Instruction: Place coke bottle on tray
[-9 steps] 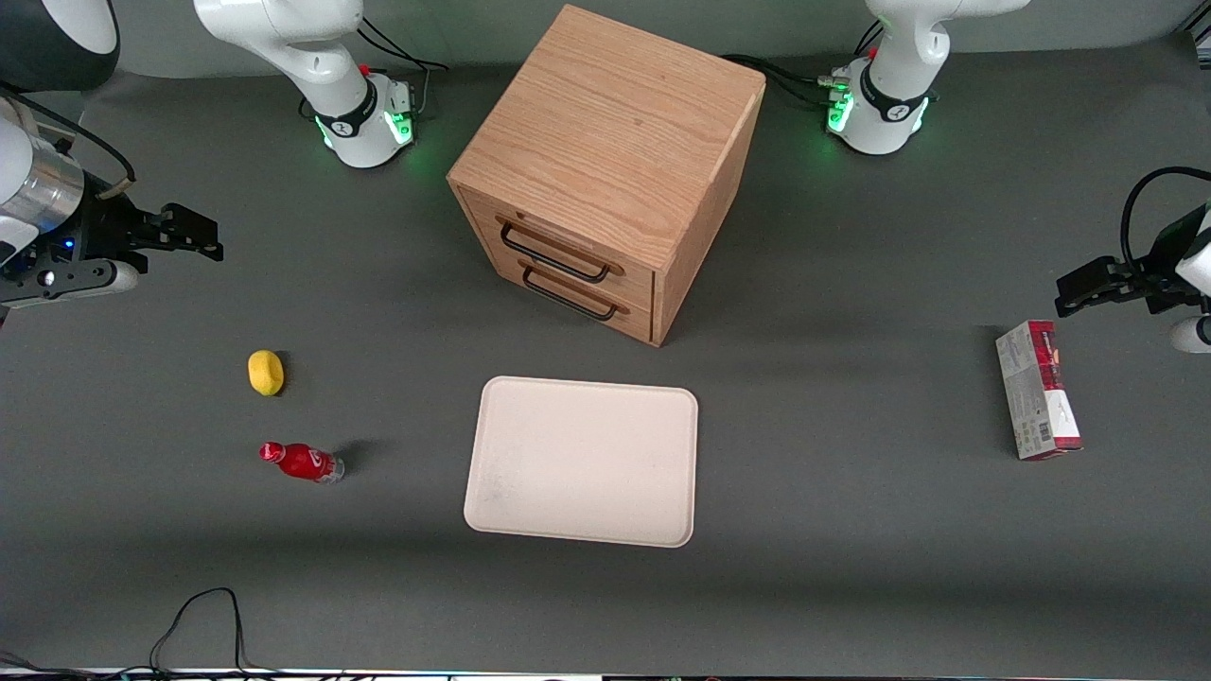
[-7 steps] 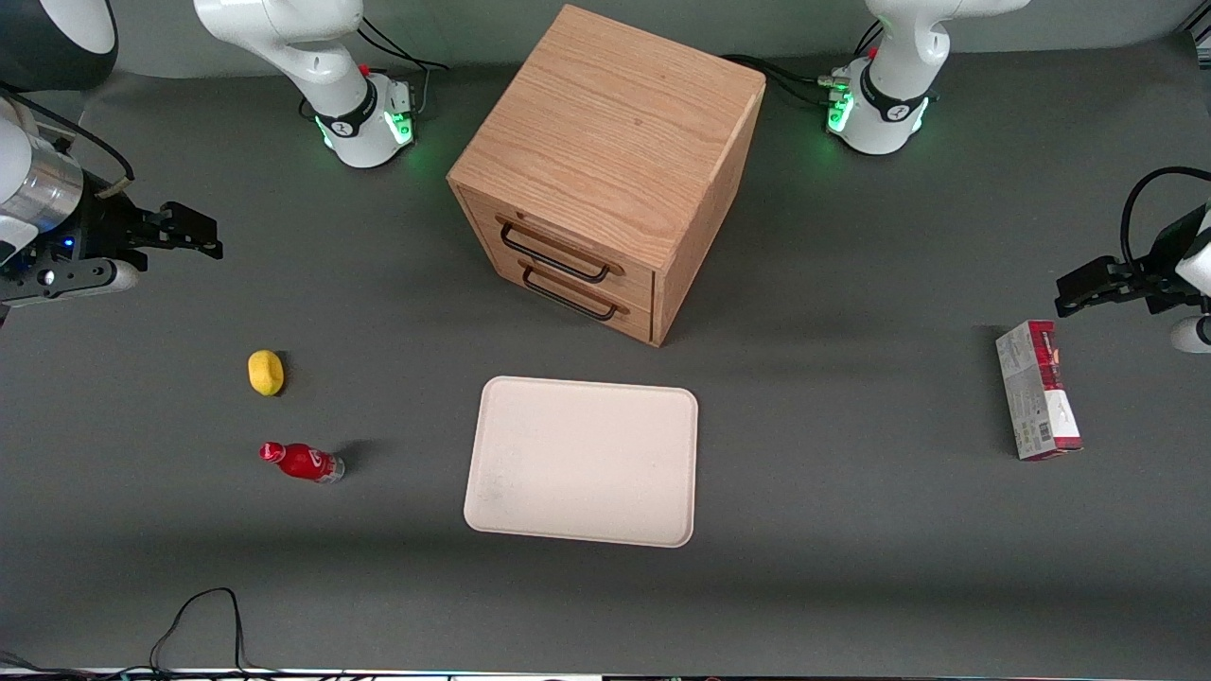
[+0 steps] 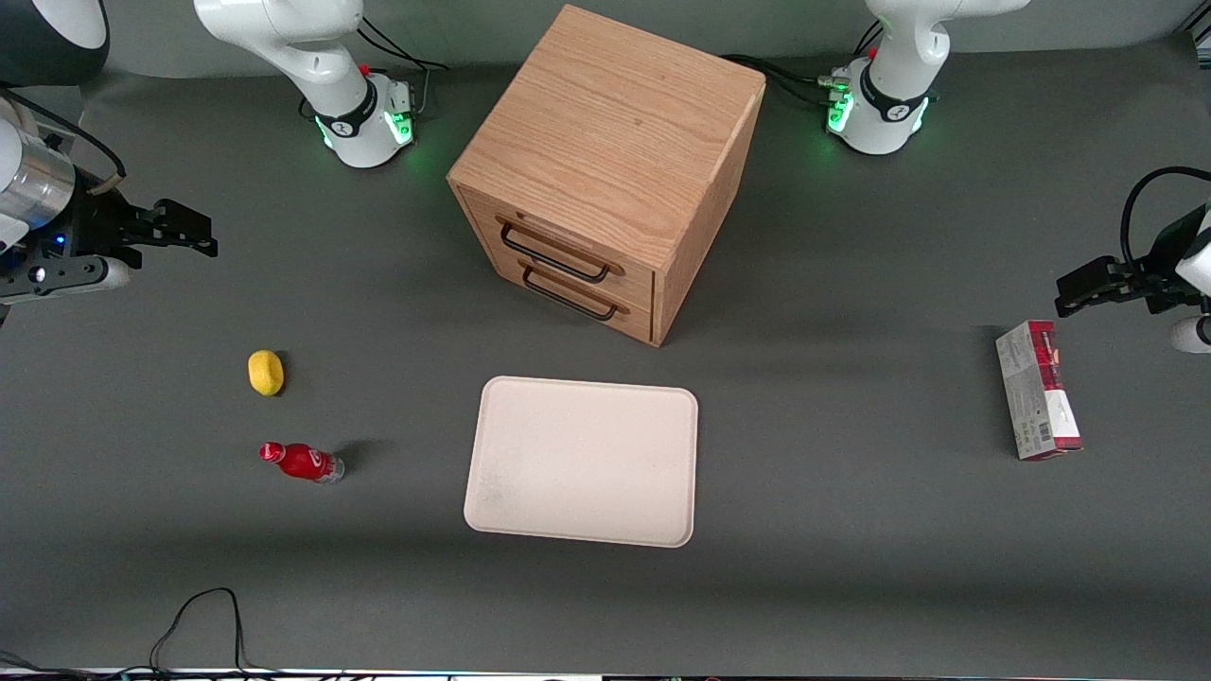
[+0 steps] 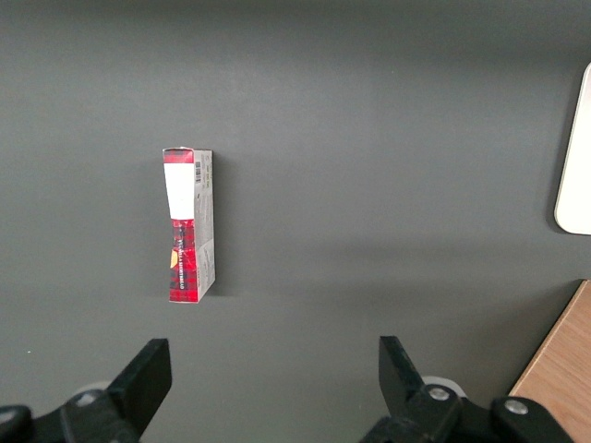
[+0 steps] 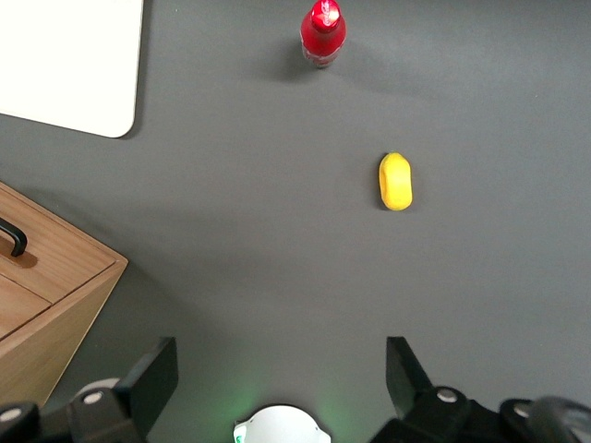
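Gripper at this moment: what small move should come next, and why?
Probably bring the open gripper toward the front camera until it is over the coke bottle. The bottle stands on the table beside the tray, nearer the camera than the lemon, and nothing is in the gripper.

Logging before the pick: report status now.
Hand open, holding nothing, raised near the working arm's end of the table. Bottle upright on the table beside the tray, not on it. Lemon nearby, not in the way.
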Robot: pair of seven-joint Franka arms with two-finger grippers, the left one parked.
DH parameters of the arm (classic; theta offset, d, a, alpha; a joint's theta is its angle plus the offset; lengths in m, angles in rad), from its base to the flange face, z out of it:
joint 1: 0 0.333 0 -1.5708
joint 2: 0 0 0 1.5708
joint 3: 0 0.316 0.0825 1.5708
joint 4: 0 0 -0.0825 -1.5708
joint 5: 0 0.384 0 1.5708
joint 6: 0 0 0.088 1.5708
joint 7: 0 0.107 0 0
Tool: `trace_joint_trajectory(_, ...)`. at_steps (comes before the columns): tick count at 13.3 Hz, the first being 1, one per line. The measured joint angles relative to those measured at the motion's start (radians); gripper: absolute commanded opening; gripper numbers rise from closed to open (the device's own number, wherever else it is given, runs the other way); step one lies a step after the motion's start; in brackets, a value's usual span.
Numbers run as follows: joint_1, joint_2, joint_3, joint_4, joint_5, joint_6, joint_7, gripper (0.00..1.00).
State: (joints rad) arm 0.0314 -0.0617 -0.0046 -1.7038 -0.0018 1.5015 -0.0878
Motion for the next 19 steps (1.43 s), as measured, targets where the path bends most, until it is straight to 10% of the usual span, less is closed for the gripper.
trace_joint_trajectory(19,0.000,0.015,-0.004,0.047,0.000,-0.011,0.000,1.00)
